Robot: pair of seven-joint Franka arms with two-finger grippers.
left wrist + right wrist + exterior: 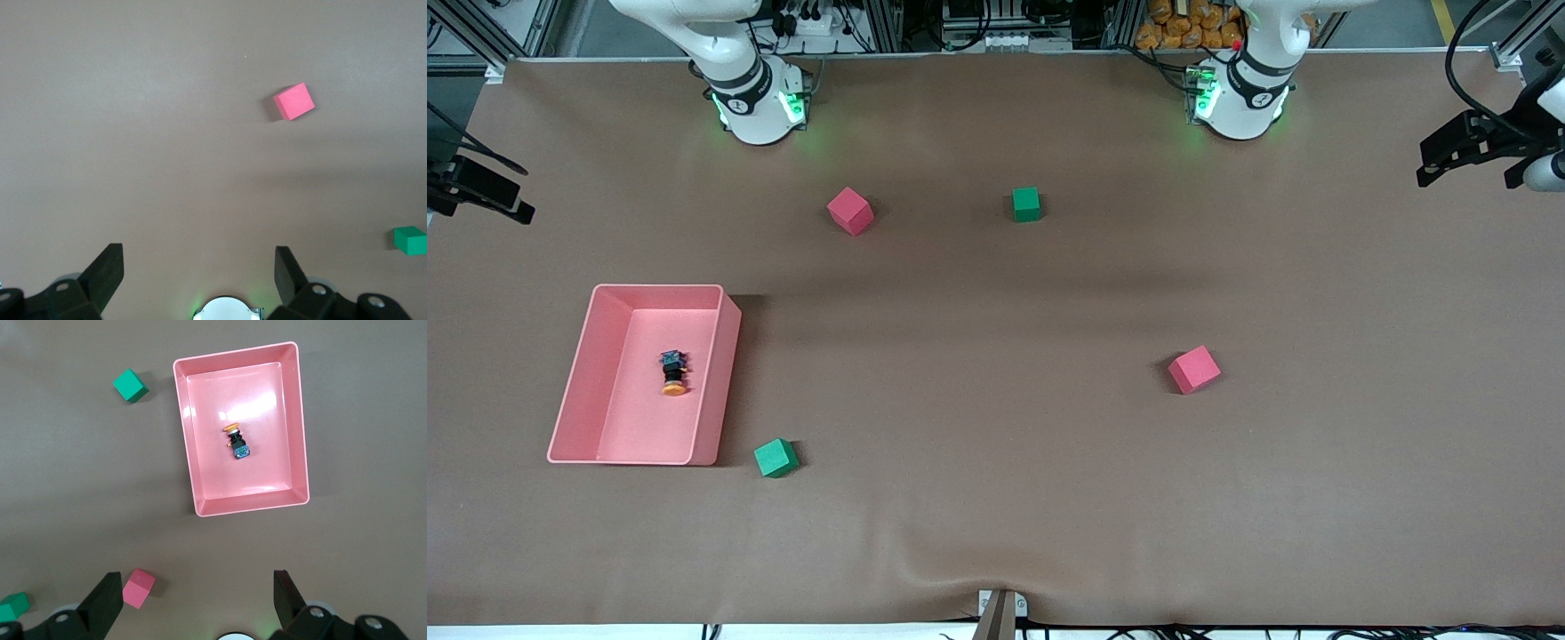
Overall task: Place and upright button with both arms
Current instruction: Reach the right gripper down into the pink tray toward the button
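The button (673,373) lies on its side in a pink tray (722,382) toward the right arm's end of the table. Its orange cap points toward the front camera and its bluish end toward the bases. It also shows in the right wrist view (235,441), inside the tray (301,440). My right gripper (199,588) is open and empty, high over the table near its own base, well apart from the tray. My left gripper (199,267) is open and empty, high over bare table near its own base. Both grippers show at the edges of the front view.
A red cube (849,211) and a green cube (1025,204) sit near the bases. Another green cube (775,458) sits beside the tray's front corner. Another red cube (1193,369) sits toward the left arm's end. My dark grippers hang over the table's ends.
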